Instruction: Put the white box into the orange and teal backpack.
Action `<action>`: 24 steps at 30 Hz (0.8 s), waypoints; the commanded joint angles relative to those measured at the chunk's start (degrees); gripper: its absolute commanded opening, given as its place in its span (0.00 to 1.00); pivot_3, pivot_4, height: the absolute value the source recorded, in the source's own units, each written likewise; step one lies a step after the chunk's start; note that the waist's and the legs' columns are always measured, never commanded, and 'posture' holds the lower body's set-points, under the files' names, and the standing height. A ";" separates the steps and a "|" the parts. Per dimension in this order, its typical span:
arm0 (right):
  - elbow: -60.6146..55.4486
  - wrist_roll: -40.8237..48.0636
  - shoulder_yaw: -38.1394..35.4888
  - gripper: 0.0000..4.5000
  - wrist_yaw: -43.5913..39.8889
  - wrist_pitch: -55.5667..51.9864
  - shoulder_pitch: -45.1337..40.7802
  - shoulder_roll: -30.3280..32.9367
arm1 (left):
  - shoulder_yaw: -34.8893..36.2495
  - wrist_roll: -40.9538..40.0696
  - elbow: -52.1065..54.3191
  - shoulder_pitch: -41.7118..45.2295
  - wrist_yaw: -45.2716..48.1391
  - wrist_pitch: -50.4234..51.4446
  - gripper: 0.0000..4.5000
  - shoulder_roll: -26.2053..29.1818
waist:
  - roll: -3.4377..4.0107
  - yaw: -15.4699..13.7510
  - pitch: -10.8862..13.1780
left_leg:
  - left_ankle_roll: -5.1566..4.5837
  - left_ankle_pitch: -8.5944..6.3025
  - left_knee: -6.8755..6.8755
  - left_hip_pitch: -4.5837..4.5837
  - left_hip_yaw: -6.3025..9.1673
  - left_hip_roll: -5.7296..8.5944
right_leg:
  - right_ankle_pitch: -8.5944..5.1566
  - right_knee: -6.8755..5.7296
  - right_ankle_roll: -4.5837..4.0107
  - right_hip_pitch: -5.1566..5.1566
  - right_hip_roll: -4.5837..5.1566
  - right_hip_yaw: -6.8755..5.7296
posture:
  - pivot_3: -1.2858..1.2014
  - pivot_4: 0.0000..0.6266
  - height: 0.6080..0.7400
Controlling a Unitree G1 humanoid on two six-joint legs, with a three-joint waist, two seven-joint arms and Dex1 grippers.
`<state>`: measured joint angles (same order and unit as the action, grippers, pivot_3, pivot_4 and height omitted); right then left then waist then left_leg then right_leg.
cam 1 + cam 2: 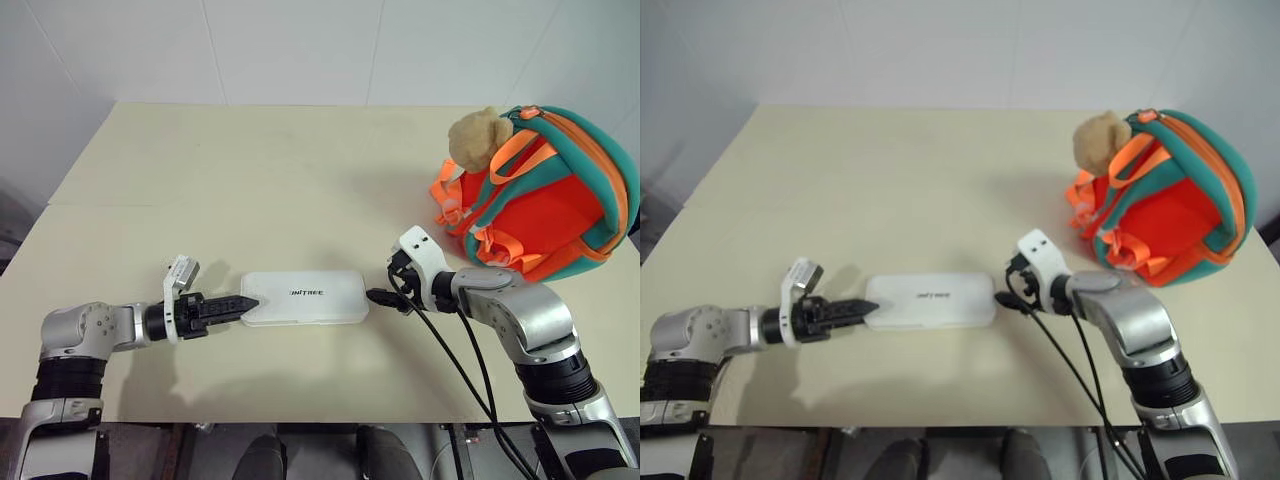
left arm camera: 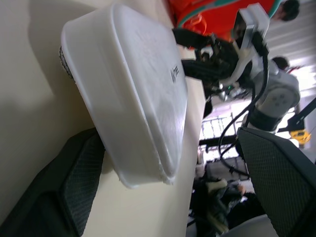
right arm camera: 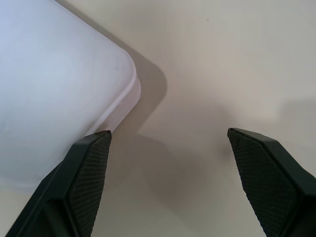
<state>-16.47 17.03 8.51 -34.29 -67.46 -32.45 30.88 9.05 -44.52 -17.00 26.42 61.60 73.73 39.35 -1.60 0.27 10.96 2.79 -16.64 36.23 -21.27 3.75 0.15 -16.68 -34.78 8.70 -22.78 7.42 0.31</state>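
In the eye views, the white box (image 1: 303,297) is seen lying flat on the table (image 1: 250,180), between the left gripper (image 1: 240,304) and the right gripper (image 1: 385,297), with the orange and teal backpack (image 1: 545,195) well apart at the right. In the left wrist view, the box end is bracketed by wide-open fingers (image 2: 81,180), nothing clamped. In the right wrist view, open fingers (image 3: 91,163) are shown beside a rounded corner. The case is judged rigid, light and slippery; its short ends are best pressed.

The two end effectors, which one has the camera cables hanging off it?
The right end effector, beside the orange and teal backpack; the left end effector has none.
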 commanded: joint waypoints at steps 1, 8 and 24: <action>-2.15 0.85 -0.99 1.00 0.15 0.71 -0.30 0.59 | -0.85 1.13 -2.07 0.25 -1.09 -0.39 0.99 -0.64 | 0.00 -0.10 0.00 | 0.01 0.00 0.00 0.00 0.00 0.00 | 0.00 0.00 0.00 0.00 0.00 0.00 | 0.52 0.24 1.00; -1.79 0.73 -0.54 1.00 0.10 1.13 -0.58 0.52 | -4.54 4.08 -6.00 2.40 1.78 -3.71 0.99 0.81 | 0.01 -0.21 -0.01 | 0.05 0.04 0.01 0.01 0.02 0.01 | 0.01 -0.04 -0.01 0.00 0.00 0.00 | 0.52 0.24 1.00; -2.06 0.80 -0.21 1.00 -0.29 1.85 -0.34 1.15 | -14.98 16.03 -28.05 15.66 12.65 -17.94 0.99 2.12 | 0.04 -0.06 -0.03 | 0.11 0.53 -0.06 0.12 0.10 0.01 | 0.46 -0.05 -0.23 0.10 -0.04 -0.08 | 0.52 0.24 1.00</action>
<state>-16.50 17.20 8.61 -34.33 -66.33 -32.44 31.25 -5.01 -33.03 -40.67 42.19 75.83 57.99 41.09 -1.56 0.20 10.93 2.89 -16.05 36.15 -21.15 3.86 0.17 -16.17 -34.82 8.46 -22.68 7.38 0.22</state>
